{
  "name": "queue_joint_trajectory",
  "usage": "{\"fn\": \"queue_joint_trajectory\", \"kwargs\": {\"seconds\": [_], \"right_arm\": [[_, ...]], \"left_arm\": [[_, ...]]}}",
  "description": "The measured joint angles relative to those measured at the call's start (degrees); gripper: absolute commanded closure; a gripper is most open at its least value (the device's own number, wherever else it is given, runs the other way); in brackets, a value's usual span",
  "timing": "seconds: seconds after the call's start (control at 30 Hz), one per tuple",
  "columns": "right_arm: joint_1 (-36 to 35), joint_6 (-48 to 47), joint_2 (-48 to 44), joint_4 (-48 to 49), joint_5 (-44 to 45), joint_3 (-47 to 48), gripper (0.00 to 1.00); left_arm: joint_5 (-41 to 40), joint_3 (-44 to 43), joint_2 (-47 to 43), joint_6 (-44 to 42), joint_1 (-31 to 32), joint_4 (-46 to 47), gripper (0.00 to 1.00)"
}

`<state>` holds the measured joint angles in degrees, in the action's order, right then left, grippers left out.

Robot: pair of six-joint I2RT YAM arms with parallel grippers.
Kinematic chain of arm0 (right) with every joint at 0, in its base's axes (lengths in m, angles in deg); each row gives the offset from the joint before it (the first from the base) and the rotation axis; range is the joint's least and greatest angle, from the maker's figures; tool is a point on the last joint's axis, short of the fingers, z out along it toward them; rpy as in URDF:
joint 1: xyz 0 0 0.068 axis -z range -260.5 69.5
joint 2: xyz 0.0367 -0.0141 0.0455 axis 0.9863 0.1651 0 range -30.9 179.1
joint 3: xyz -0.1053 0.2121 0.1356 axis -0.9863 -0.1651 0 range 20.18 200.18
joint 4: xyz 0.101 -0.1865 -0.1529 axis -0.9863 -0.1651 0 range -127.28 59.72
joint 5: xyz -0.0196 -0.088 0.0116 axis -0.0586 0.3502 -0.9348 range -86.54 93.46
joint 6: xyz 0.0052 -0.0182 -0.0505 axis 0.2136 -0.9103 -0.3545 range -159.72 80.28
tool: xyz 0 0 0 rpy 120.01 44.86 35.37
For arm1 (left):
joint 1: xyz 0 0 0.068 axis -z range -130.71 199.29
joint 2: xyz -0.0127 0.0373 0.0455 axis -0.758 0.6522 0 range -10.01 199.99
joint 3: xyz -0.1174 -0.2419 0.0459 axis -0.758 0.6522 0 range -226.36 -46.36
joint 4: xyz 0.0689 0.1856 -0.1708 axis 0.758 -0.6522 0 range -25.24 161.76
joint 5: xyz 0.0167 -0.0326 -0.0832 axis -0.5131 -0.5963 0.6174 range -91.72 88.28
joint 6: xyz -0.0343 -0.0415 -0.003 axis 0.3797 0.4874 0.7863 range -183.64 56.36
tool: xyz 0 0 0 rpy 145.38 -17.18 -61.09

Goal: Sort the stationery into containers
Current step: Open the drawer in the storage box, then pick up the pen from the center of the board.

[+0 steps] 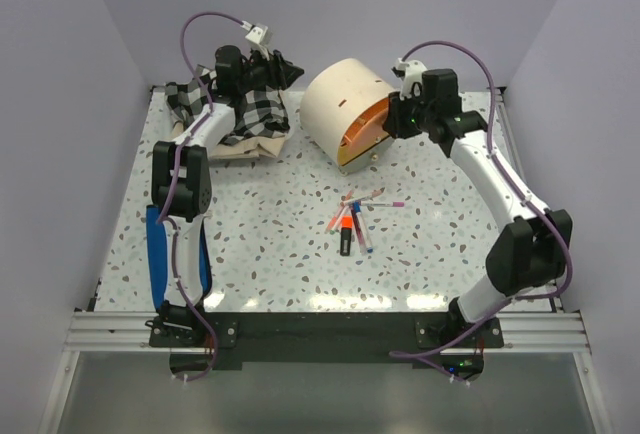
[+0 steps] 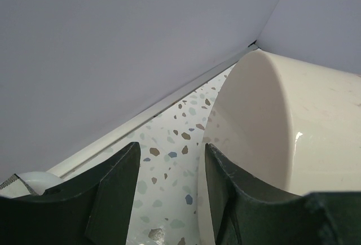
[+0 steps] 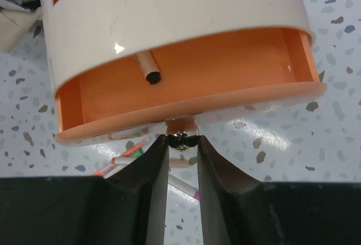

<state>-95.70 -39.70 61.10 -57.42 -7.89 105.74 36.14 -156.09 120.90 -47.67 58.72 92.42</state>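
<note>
The right gripper (image 3: 181, 139) pinches the knob (image 3: 181, 127) of the cabinet (image 3: 169, 25), seemingly to pull its drawer (image 3: 186, 81) open for the stationery (image 1: 355, 222). Behind the cabinet, the left gripper (image 2: 172, 154) stands released and empty, perhaps to brace it.

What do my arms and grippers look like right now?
Both the left arm and right arm have white links, black joints and a looping purple cable. Left one has a blue object on the table beneath it. The left gripper and right gripper have dark tapered fingers.

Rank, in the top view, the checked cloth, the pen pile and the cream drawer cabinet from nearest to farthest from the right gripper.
1. Cream drawer cabinet: the right gripper pinches its drawer knob.
2. Pen pile: centre, toward the near edge.
3. Checked cloth: far left, beyond the cabinet.
</note>
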Motion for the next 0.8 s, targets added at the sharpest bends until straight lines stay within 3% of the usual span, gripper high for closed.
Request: {"fn": "queue_joint_trajectory", "kwargs": {"seconds": [0.27,0.5,0.6,0.7,0.73,0.8], "right_arm": [[0.8,-1.3,-8.9,-5.7,1.6,-4.2,1.0],[1.1,-2.3,-11.2,-7.4,1.6,-6.1,1.0],[1.1,-2.4,-11.2,-8.3,1.6,-6.9,0.94],[1.1,-2.8,-11.2,-9.0,1.6,-7.0,0.8],[1.1,-2.9,-11.2,-9.0,1.6,-7.0,0.71],[1.1,-2.8,-11.2,-9.0,1.4,-7.0,0.64]], "left_arm": [[0.0,0.0,0.0,0.0,0.0,0.0,0.46],[0.0,0.0,0.0,-0.1,0.0,0.0,0.45],[0.0,0.0,0.0,-0.1,0.0,0.0,0.45],[0.0,0.0,0.0,-0.1,0.0,0.0,0.44],[0.0,0.0,0.0,-0.2,0.0,0.0,0.44],[0.0,0.0,0.0,-0.5,0.0,0.0,0.44]]}}
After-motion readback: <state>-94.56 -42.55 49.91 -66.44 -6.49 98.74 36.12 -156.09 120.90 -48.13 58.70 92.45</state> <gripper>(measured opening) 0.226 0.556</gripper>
